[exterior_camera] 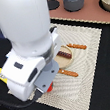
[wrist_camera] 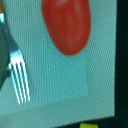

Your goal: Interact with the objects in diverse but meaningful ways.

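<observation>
You cannot tell the gripper's state; the rounded red tomato [wrist_camera: 66, 25] may roll toward the fork [wrist_camera: 19, 75] if you pinch off-centre.

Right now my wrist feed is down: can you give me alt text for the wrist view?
A red tomato lies on a woven mat, filling much of the frame. A fork lies beside it, tines visible. No gripper fingers show.

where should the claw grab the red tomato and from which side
Across the narrow middle of the red tomato, coming straight down from above. In the wrist view it lies flat on the woven mat as an elongated oval with bare mat around it, and the fork lies well apart. The claw itself is not visible.
</observation>
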You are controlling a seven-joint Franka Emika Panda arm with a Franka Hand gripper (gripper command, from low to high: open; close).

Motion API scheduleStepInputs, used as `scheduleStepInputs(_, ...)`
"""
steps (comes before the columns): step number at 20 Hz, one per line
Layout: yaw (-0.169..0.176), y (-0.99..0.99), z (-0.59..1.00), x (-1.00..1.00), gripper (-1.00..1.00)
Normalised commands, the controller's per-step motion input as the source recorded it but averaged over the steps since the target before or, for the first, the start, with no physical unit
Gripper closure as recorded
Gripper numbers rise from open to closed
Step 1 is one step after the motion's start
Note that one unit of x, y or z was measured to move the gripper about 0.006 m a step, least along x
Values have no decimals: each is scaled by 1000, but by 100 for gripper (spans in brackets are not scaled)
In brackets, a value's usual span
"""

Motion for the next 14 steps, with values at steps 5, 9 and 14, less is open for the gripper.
scheduleStepInputs(5,2,137,149,-774,-100)
scheduleStepInputs(9,31,0,-188,-996,-100)
scheduleStepInputs(14,6,-47,-485,-1000,-100)
